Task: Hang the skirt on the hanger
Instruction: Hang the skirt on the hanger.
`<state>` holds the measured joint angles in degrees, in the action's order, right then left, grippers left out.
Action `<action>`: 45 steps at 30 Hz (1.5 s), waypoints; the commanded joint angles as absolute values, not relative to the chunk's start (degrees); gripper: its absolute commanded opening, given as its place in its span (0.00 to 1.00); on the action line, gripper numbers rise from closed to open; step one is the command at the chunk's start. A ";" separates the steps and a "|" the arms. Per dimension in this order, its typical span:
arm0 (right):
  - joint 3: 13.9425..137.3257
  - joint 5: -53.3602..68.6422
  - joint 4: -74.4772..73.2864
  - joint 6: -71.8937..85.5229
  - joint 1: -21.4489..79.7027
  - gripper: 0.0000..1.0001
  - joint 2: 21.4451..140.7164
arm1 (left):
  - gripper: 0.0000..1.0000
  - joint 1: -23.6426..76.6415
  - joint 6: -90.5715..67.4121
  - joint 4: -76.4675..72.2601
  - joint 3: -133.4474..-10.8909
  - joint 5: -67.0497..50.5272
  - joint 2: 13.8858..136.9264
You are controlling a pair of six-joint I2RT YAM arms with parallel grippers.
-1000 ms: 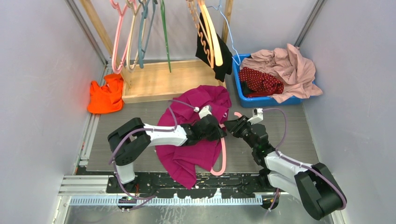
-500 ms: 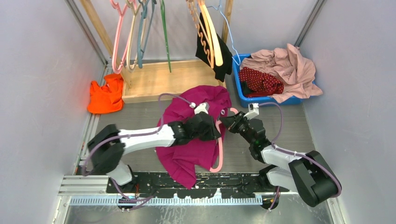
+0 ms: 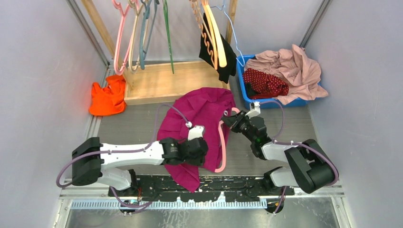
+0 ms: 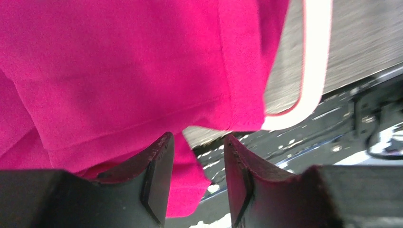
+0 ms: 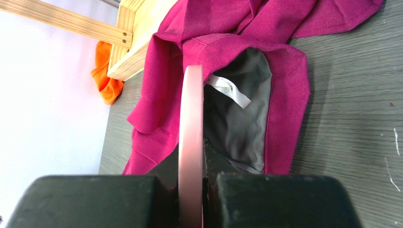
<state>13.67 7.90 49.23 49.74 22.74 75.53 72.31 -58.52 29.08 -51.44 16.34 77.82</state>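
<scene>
**Grey counter (image 3: pixel 128 128) between pale walls: hanger (image 3: pixel 221 142) clamped, skirt (image 3: pixel 266 83) on the counter**

Both arms are stretched low over the grained grey surface from their bases at the near edge. The left arm is laid out almost flat toward the right. Its claw (image 4: pixel 196 142) is held apart over the lower hem of a plain magenta skirt (image 3: pixel 199 114), and nothing is gripped between the dark, wedge-shaped fingers. The right arm is bent back toward the middle, and its claw (image 5: pixel 192 166) is pressed tight on the far end of the thin, smooth pink plastic hanger. The hanger's long curve is laid along the magenta cloth's right edge. A grey lining with a white tag is seen at that cloth's opening. Another garment, dark red with small white dots, is bunched in a blue bin (image 3: pixel 241 83) at the far right. It is well apart from both claws and touched by a crumpled pale pink garment (image 3: pixel 297 66).
</scene>
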 commanded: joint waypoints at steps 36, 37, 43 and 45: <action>17.74 9.67 64.69 52.46 20.31 0.01 85.38 | 1.00 83.83 -55.00 31.53 -49.58 40.66 80.10; 17.70 9.73 64.67 52.54 20.30 0.01 85.34 | 1.00 83.84 -54.45 31.88 -49.85 40.99 80.29; 17.86 9.77 64.68 52.71 20.30 0.01 85.43 | 1.00 81.62 -51.86 27.79 -47.97 36.58 81.34; 17.93 9.76 64.77 52.82 20.32 0.01 85.51 | 1.00 80.46 -51.49 25.25 -46.72 33.01 82.53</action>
